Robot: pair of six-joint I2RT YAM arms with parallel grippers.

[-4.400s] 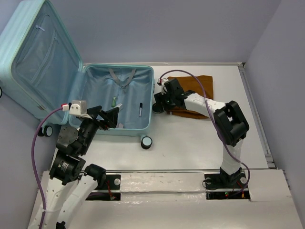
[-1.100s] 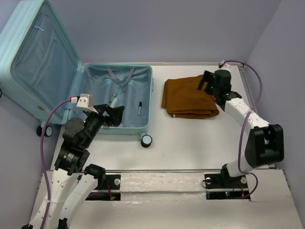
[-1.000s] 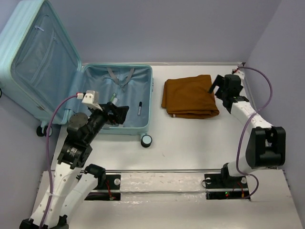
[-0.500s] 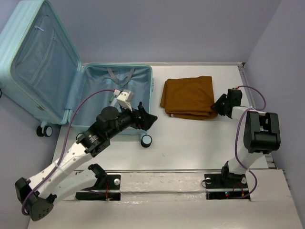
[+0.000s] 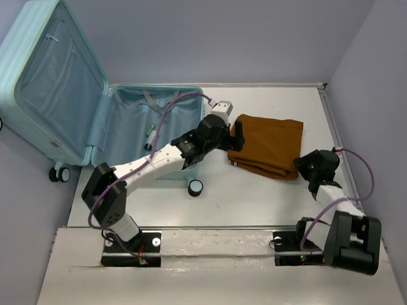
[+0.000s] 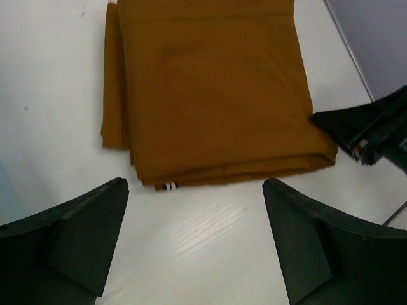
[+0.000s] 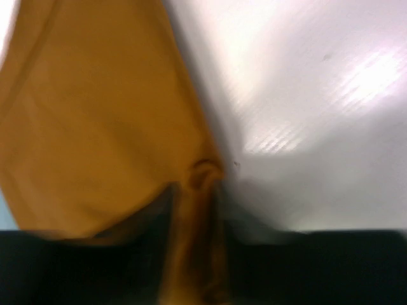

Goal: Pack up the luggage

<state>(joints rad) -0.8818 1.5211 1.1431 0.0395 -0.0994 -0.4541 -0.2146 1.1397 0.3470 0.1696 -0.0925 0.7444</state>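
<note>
The luggage (image 5: 127, 121) lies open at the left, its pale aqua lid (image 5: 51, 76) leaning back. A folded brown cloth (image 5: 270, 143) lies on the white table to its right. My left gripper (image 5: 238, 132) reaches across from the luggage to the cloth's left edge. In the left wrist view it (image 6: 195, 184) stands open, well above the table at the edge of the cloth (image 6: 210, 89). My right gripper (image 5: 305, 166) is partly open at the cloth's near right corner. The blurred right wrist view shows cloth (image 7: 89, 127) between the jaws of this gripper (image 7: 194, 210).
A small green tube (image 5: 151, 133) and grey straps (image 5: 156, 100) lie inside the luggage. A caster wheel (image 5: 196, 187) sticks out at its near right corner. The side wall (image 5: 369, 95) stands close behind the right arm. The right gripper (image 6: 356, 130) shows in the left wrist view.
My left arm has swung out of the luggage and across to the cloth. My right gripper has moved to the cloth's corner and pulled it right and nearer, turning it.
</note>
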